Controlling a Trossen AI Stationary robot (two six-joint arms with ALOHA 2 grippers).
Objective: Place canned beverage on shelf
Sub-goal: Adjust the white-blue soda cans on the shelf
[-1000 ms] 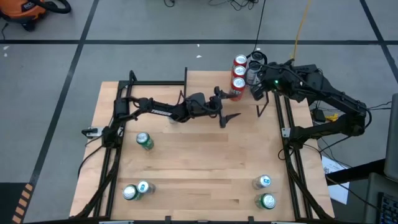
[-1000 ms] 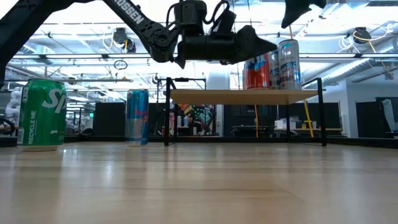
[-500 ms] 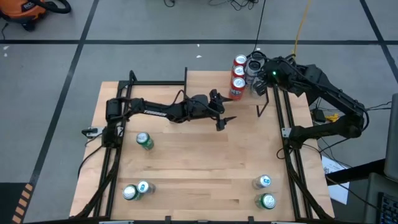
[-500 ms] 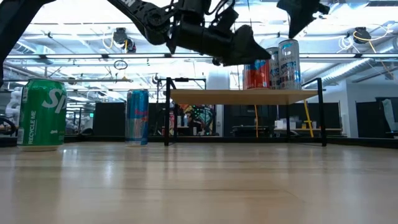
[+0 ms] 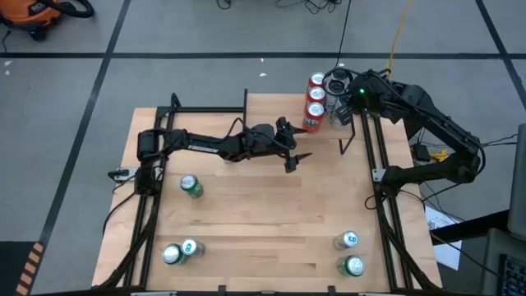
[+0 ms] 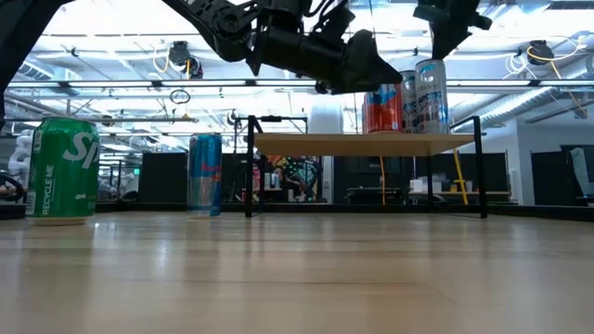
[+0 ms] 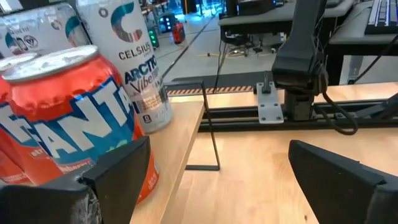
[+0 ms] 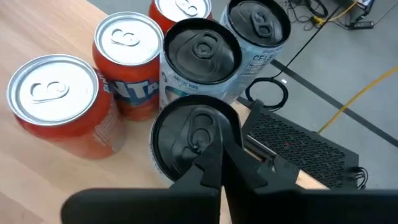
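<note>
The shelf point(image 5: 271, 107) stands at the table's far right, and several cans stand upright on it. Three orange Fanta cans point(image 5: 313, 111) form one row, with white Celsius cans point(image 5: 334, 99) beside them. My left gripper point(image 5: 297, 145) is open and empty, level with the shelf top. One finger point(image 7: 118, 171) is close beside the nearest Fanta can point(image 7: 68, 118). My right gripper point(image 8: 230, 171) is shut and points down just over a black-topped can point(image 8: 186, 134) at the shelf's right end. It also shows in the low view point(image 6: 444, 51) above the Celsius can point(image 6: 430, 93). My right gripper's shut fingertips point(image 8: 211, 168) stand over the black-topped can's lid point(image 8: 183, 140) from above. I cannot tell whether they touch it. The can stands upright on the shelf.
Loose cans stand on the tabletop: a green one at the left point(image 5: 191, 187), two at the near left point(image 5: 179, 252) and two at the near right point(image 5: 350, 253). The shelf's thin black legs point(image 5: 342, 146) rise from the table. The low view shows a green can point(image 6: 63, 172) and a blue one point(image 6: 205, 174).
My left gripper has drawn back a little from the Fanta cans toward the table's left and has kept about the same height, staying open. My right gripper has come down over the cans at the shelf's right end. The cans have kept still.
</note>
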